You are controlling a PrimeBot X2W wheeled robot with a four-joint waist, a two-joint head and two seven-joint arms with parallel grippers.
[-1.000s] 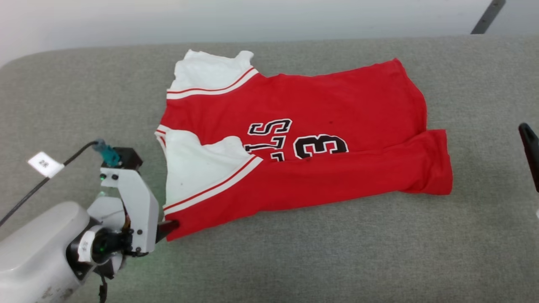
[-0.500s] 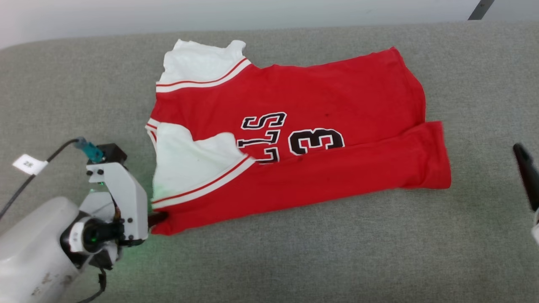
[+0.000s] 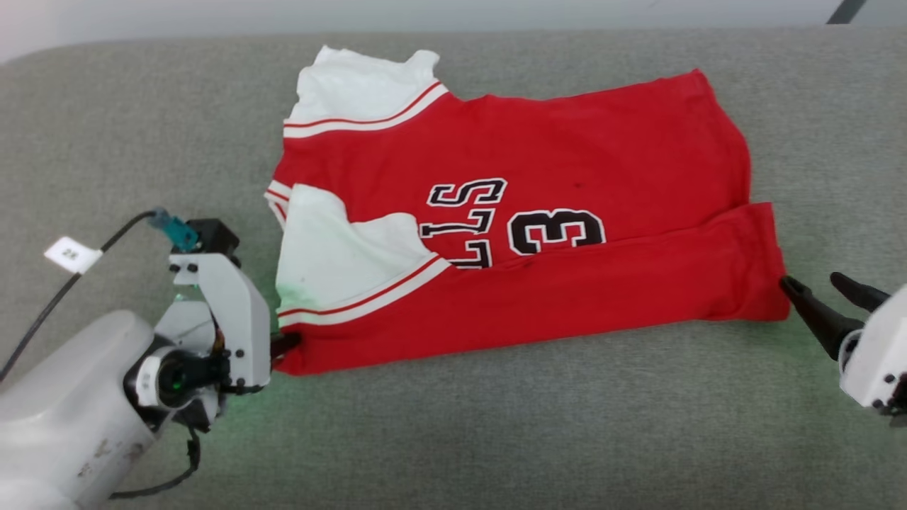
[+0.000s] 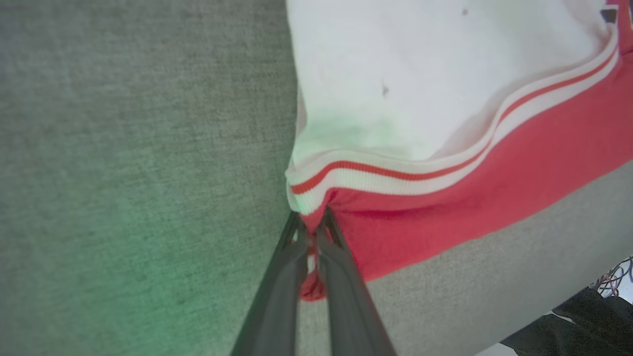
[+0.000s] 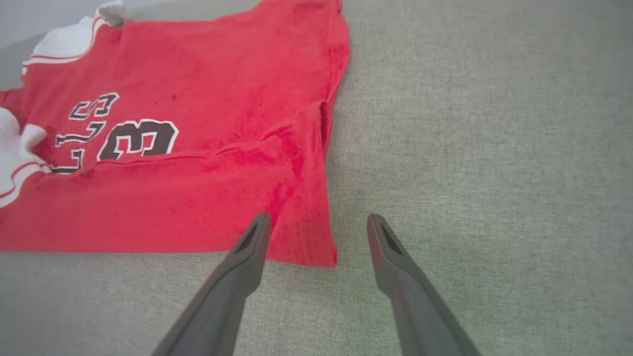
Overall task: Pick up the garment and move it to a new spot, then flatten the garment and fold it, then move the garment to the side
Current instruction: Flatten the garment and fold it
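The garment is a red shirt with white sleeves, striped trim and black lettering, lying flat on the grey surface with its near long edge folded over. My left gripper is shut on the garment's near left corner, just below the striped band; the left wrist view shows the garment pinched between the left gripper. My right gripper stands open just beside the garment's near right corner. In the right wrist view the right gripper frames that corner of the garment without touching it.
The grey fabric-covered table stretches on all sides of the shirt. A white wall edge runs along the far side. A cable with a white tag trails off my left wrist.
My left gripper has shut on the garment's near left corner. My right gripper has come in from the right edge to the near right corner. The head camera shifted somewhat.
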